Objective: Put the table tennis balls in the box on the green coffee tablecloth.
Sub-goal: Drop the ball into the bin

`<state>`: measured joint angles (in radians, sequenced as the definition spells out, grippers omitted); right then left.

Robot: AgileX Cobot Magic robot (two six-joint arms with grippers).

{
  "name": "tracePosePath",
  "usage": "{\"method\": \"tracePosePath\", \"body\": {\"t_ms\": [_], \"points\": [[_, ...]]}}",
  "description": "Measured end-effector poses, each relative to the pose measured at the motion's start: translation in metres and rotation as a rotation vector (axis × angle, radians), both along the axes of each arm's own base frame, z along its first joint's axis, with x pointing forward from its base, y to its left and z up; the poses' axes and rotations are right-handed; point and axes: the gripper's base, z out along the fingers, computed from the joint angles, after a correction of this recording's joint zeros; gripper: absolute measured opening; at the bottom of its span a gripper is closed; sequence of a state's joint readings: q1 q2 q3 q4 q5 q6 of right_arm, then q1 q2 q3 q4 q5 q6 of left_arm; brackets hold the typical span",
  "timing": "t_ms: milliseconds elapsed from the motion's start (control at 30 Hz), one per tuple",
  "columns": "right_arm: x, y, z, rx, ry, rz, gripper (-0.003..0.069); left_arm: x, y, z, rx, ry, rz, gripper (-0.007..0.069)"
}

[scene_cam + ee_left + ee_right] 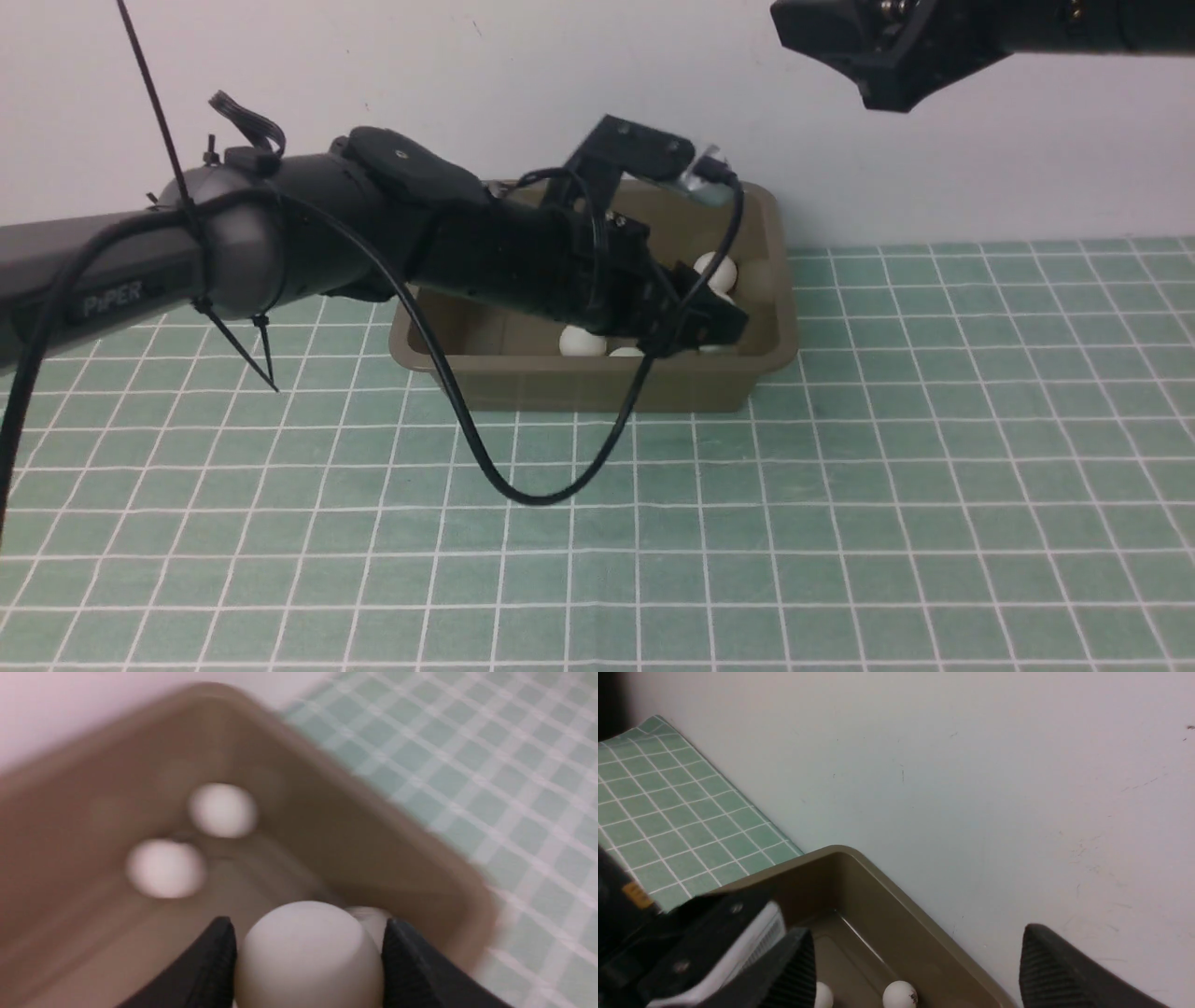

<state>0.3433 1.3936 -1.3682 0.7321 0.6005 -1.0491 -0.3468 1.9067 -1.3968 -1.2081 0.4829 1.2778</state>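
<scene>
The left gripper (308,926) has its black pads (210,961) pressed on either side of a smooth, matte white table tennis ball (308,961), held within the walls of the box (597,385) (an olive-brown plastic tub with rounded corners and a flared rim). In the front view, loose balls (583,343) lie on the box floor at 9 and 12 o'clock of the grip. The box sits at 12 o'clock on the mint-green gridded tablecloth (840,513), near the pale wall (934,140). The right gripper (915,952) hangs high at 1 o'clock, its ribbed fingers (1045,970) spread wide and empty.

The ball (306,952) is cropped, the box (355,826) blurred.
</scene>
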Motion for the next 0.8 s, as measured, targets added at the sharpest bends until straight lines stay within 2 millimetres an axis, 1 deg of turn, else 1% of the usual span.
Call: {"method": "tracePosePath", "body": {"t_ms": [133,200,333,433,567,633,667,700,733,800], "points": [[-0.001,0.0,-0.001,0.0,0.009,0.005,0.0531,0.022,0.04,-0.004,0.069,-0.077,0.126,0.0358],[-0.001,0.0,-0.001,0.0,0.013,0.007,0.0531,0.03,0.055,-0.01,0.108,-0.101,0.149,0.0395],[-0.001,0.001,-0.001,-0.001,0.016,0.01,0.0531,0.036,0.066,-0.015,0.1,-0.098,0.186,0.0479],[-0.001,0.001,-0.001,-0.001,0.016,0.01,0.0531,0.036,0.065,-0.014,0.09,-0.102,0.192,0.0514],[0.0,0.0,0.0,-0.01,-0.001,-0.002,0.0531,0.029,0.068,0.011,0.083,-0.158,0.192,0.0521],[0.0,-0.004,0.004,-0.028,-0.048,-0.029,0.0531,0.026,0.07,0.023,0.08,-0.186,0.195,0.0521],[0.0,-0.006,0.008,-0.035,-0.082,-0.049,0.0531,0.023,0.073,0.034,0.073,-0.207,0.202,0.0521],[-0.002,-0.008,0.012,-0.037,-0.109,-0.067,0.0531,0.016,0.078,0.052,0.053,-0.237,0.219,0.0521],[-0.004,-0.011,0.016,-0.029,-0.127,-0.085,0.0531,0.011,0.082,0.065,0.049,-0.266,0.227,0.0521],[-0.01,-0.019,0.025,-0.016,-0.156,-0.121,0.0531,0.004,0.086,0.079,0.049,-0.292,0.235,0.0521]]}}
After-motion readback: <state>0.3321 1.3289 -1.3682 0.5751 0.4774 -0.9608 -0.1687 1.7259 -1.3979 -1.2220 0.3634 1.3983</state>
